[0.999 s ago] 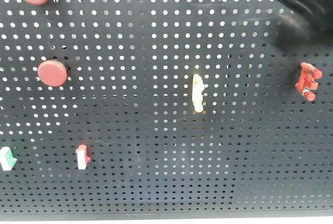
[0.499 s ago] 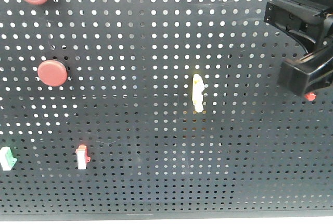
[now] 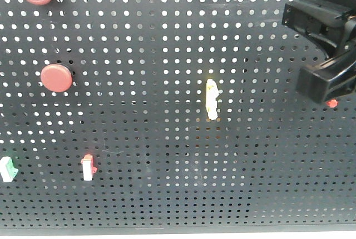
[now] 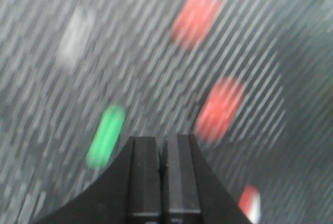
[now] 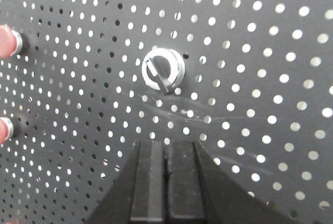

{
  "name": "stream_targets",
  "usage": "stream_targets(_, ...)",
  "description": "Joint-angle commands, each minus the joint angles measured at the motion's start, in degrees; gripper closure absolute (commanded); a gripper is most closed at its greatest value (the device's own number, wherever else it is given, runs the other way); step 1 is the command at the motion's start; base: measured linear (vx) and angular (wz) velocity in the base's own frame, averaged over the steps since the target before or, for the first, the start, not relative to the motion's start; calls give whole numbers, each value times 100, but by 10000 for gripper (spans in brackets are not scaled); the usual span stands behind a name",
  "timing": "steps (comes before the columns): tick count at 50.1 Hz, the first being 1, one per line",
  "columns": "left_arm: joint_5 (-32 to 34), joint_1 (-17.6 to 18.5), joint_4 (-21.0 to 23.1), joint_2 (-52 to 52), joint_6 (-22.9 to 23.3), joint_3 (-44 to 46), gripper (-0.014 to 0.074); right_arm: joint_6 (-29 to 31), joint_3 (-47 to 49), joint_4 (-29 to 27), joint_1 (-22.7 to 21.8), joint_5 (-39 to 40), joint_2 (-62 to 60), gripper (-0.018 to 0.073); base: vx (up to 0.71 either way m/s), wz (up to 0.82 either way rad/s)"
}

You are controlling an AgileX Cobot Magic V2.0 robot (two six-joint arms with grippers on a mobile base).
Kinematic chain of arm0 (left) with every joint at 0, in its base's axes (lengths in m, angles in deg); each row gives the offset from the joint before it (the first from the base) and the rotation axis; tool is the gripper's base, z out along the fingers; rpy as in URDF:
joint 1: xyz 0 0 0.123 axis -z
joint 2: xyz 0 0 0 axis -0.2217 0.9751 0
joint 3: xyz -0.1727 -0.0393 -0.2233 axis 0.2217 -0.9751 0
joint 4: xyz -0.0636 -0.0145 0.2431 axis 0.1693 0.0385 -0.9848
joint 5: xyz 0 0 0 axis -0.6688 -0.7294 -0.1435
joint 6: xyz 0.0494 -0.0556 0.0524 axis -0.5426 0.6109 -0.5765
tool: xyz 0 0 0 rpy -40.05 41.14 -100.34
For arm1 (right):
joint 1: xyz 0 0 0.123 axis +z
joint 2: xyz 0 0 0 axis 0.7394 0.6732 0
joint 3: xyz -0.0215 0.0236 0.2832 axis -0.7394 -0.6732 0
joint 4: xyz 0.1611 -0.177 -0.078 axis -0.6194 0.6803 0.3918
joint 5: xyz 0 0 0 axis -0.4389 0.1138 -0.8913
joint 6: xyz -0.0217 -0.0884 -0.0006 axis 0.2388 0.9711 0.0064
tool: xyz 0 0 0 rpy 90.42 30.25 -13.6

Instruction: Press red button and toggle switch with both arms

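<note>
My right pincer [image 3: 328, 55], glossy black and blocky, covers the toggle switch [image 3: 332, 103] on the perforated pegboard [image 3: 167, 139]; its fingers [image 5: 151, 182] are pressed together, like my left pincer [image 4: 161, 182].

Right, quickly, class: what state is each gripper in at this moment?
Left gripper: closed, holding nothing.
Right gripper: closed, holding nothing; its black body covers most of the toggle switch.
</note>
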Motion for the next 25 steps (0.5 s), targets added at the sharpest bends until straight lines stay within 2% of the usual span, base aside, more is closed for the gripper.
stream_targets(1, 735, -551, 425, -448, -1, -770, 594, 30, 167, 75, -31, 433, -99, 563, 0, 0)
stream_targets(8, 1458, -1086, 922, -1239, -107, -2322, 594, 30, 167, 75, -31, 433, -99, 563, 0, 0)
stream_targets(19, 2399, -1173, 1191, -2092, -144, -4175, 594, 30, 167, 75, -31, 433, -99, 563, 0, 0)
stream_targets(20, 2378, -1173, 1191, -2181, -144, -4242, 594, 30, 167, 75, -31, 433, -99, 563, 0, 0)
stream_targets(23, 1575, -1173, 1142, -2436, -151, -4127, 594, 30, 167, 75, -31, 433, -99, 563, 0, 0)
stream_targets(25, 1384, -1167, 1134, -2527, -151, -4120, 594, 30, 167, 75, -31, 443, -99, 563, 0, 0)
